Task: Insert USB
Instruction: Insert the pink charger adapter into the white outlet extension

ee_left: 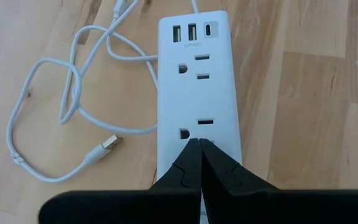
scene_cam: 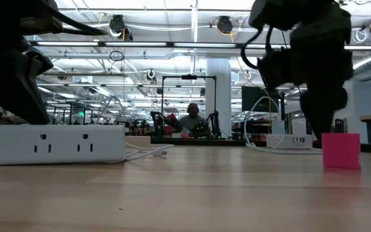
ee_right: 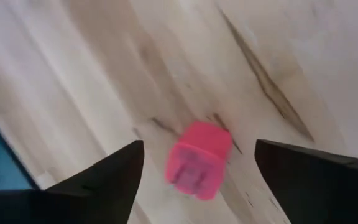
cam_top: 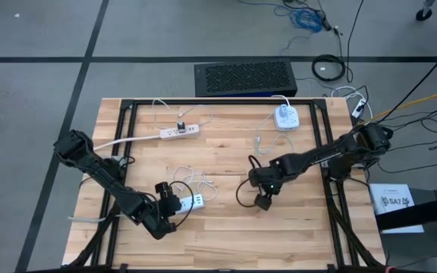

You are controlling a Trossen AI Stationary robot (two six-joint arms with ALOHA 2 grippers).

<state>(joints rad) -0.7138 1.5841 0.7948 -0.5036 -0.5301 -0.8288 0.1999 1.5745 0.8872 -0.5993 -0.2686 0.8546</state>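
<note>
Pink USB charger block (ee_right: pixel 198 160) lies on the wooden table (cam_top: pixel 226 227), free between the right gripper's (ee_right: pixel 199 165) wide-spread fingers.

White power strip (ee_left: pixel 196 93) sits directly under the left gripper (ee_left: pixel 201 144), whose 2 fingers are pressed together on the strip's top face beside an outlet. Its USB ports are at the end of the strip farthest from that gripper. Beside the strip, just off the same gripper, a white cable (ee_left: pixel 67 118) loops on the wood, its USB plug (ee_left: pixel 109 144) loose and unplugged.
</note>
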